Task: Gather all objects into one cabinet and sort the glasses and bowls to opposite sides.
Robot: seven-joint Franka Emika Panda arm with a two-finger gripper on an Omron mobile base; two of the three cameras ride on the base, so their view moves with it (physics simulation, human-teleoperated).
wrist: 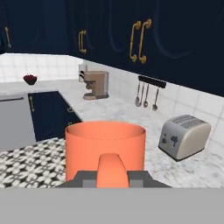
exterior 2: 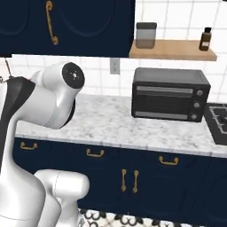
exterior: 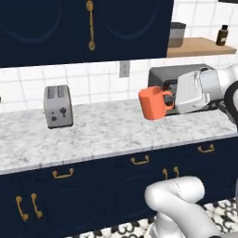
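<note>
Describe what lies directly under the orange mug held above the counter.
Below the orange mug, held by its handle in the claw, lies bare marble counter. The mug's inside can partly be seen.

orange mug (wrist: 105,146) held by handle, toaster (wrist: 183,136) nearby

The orange mug (exterior: 155,103) hides part of the black oven (exterior: 163,75) (the arm covers more). The cabinet (exterior: 83,28) top is cut off.
</note>
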